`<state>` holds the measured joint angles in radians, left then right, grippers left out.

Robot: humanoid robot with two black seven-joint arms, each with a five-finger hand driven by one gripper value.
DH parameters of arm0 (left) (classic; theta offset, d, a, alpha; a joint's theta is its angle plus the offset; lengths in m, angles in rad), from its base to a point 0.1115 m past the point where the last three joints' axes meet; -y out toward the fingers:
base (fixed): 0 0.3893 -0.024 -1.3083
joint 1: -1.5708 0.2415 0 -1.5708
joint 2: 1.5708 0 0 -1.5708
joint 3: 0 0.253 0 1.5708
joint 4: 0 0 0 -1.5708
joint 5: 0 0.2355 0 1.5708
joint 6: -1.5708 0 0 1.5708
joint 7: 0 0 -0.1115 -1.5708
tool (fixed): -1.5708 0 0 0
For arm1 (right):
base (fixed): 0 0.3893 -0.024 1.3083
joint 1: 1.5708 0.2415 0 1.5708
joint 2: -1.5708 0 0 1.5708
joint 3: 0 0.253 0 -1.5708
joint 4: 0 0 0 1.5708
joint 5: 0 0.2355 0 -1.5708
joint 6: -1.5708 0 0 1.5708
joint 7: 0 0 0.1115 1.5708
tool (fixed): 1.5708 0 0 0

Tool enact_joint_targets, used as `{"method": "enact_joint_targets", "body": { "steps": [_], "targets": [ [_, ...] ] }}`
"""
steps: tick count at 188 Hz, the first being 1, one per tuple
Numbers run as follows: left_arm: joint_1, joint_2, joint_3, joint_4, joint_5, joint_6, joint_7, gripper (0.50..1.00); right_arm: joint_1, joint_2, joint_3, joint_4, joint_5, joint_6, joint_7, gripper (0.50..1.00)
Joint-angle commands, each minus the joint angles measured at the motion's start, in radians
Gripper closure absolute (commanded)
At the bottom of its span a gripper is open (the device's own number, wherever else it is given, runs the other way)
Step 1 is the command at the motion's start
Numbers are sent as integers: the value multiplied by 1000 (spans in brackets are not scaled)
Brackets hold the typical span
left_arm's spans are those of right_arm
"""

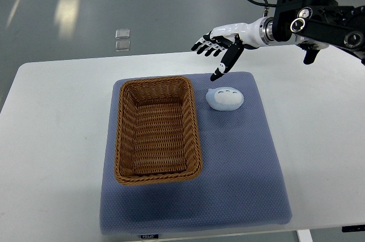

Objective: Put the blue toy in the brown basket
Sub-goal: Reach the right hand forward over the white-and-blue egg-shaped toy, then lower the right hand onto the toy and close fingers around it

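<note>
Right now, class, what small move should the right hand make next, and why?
Probably lower the right hand onto the toy: its fingers are open and hold nothing, it hovers just beyond the toy, and the basket is empty.

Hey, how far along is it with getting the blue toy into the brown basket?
Nothing is finished yet. The blue toy lies on the blue mat, just right of the brown basket, which holds nothing. In hand: the right robot hand hovers above and behind the toy, fingers spread, holding nothing. Left to do: grasp the toy, carry it left over the basket and release it.
</note>
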<state>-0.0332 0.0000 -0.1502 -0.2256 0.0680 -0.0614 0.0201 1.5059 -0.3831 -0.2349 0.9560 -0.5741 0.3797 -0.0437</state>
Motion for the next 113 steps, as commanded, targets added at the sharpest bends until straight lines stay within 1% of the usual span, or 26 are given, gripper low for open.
{"method": "enact_joint_targets", "body": {
  "steps": [1,21,54,63,64,73,87,103,113],
  "targets": [
    [-1,0,-2,0,0,0,0,500,60,4,-78,50,-16,10,-45,593],
    [-1,0,0,0,0,0,0,500,59,13,-78,63,-16,-8,-88,595],
    [-1,0,-3,0,0,0,0,500,27,36,-80,63,-10,-59,-96,597],
    [-1,0,-3,0,0,0,0,500,27,36,-80,63,-10,-59,-96,597],
    [-1,0,-3,0,0,0,0,500,16,49,-76,63,-6,-80,-114,597],
    [-1,0,-3,2,-2,0,0,500,13,61,-78,63,-6,-111,-140,597],
    [-1,0,-3,2,0,0,0,500,-9,84,-80,55,-16,-156,-157,597],
    [-1,0,-3,6,-2,0,0,500,-30,89,-83,50,-29,-165,-160,597],
    [-1,0,-3,6,-2,0,0,500,-47,87,-84,50,-39,-167,-174,597]
  ]
}}
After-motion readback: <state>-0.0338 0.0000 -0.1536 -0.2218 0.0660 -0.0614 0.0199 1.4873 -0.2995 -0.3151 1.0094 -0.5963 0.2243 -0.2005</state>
